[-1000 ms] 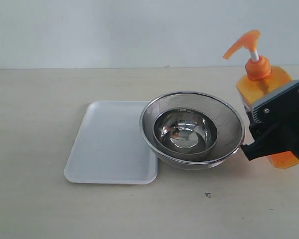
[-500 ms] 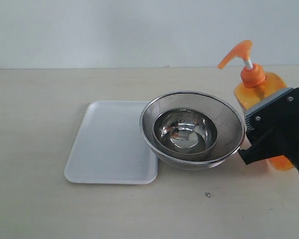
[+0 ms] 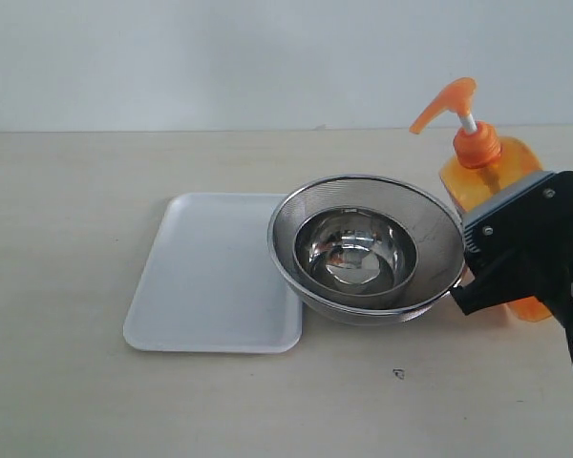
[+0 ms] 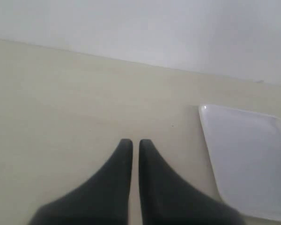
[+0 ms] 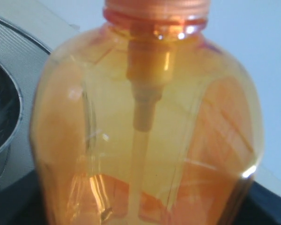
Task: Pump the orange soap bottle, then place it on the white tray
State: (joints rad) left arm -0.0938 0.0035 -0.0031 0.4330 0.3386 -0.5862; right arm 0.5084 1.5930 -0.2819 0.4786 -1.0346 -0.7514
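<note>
The orange soap bottle (image 3: 479,174) leans left at the right, just beside the steel bowls, its orange pump head (image 3: 446,99) pointing left. My right gripper (image 3: 516,256) is shut on the bottle's lower body. The bottle (image 5: 145,117) fills the right wrist view, with a dark finger (image 5: 269,207) at each lower corner. Left of the bowls the white tray (image 3: 210,277) lies flat with nothing on it. My left gripper (image 4: 132,143) is out of the exterior view. It hovers shut and holding nothing over bare table, beside a corner of the tray (image 4: 246,159).
A steel mesh bowl (image 3: 432,221) holds a smaller steel bowl (image 3: 355,250). It sits between the tray and the bottle, overlapping the tray's right edge. Its rim (image 5: 9,61) lies close beside the bottle. A wall rises behind the table.
My right gripper has carried the bottle leftward and slightly down, closer to the mesh bowl's right rim. The tray and bowls have not moved.
</note>
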